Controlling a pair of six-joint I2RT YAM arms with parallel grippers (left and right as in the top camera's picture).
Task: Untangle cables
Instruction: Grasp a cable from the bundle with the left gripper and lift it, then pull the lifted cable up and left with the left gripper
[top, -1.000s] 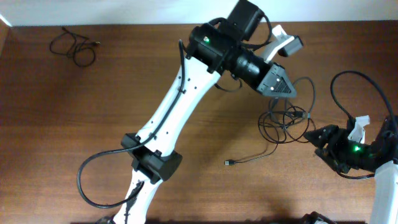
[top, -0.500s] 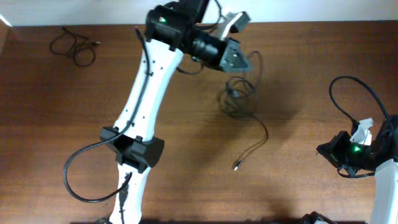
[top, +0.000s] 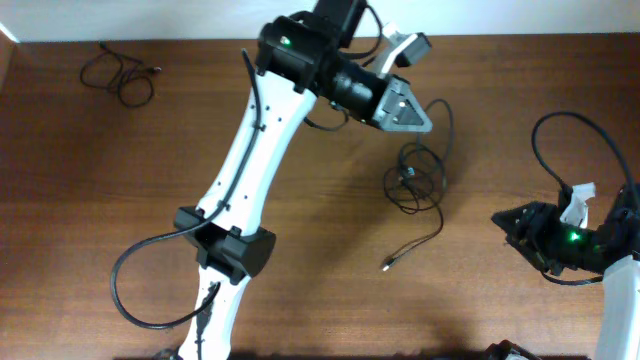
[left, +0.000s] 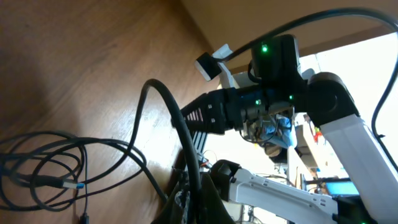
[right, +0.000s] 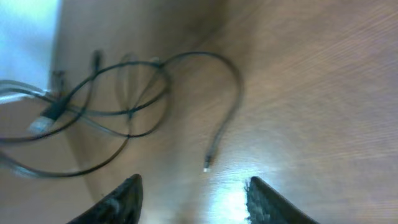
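A loose tangle of thin black cables (top: 415, 180) hangs above the wooden table right of centre. One strand rises from it to my left gripper (top: 412, 112), which is shut on it. In the left wrist view that strand (left: 163, 99) arches up out of the jaws and drops to the coils (left: 43, 165) and a blue-tipped plug (left: 61, 184). A free tail ends in a small plug (top: 387, 265) toward the front. My right gripper (top: 503, 222) stands open to the right of the tangle, holding nothing. In the right wrist view its fingers (right: 121, 200) frame bare wood below the plug (right: 206, 167).
A second small bundle of black cord (top: 120, 75) lies at the far back left corner. The left arm (top: 250, 180) slants across the middle of the table. A thick black wire (top: 560, 130) loops above the right arm.
The left arm swung left with the tangle, then partway back right, so the tangle hangs farther from the right gripper. The right gripper drew back, then came forward with its jaws open.
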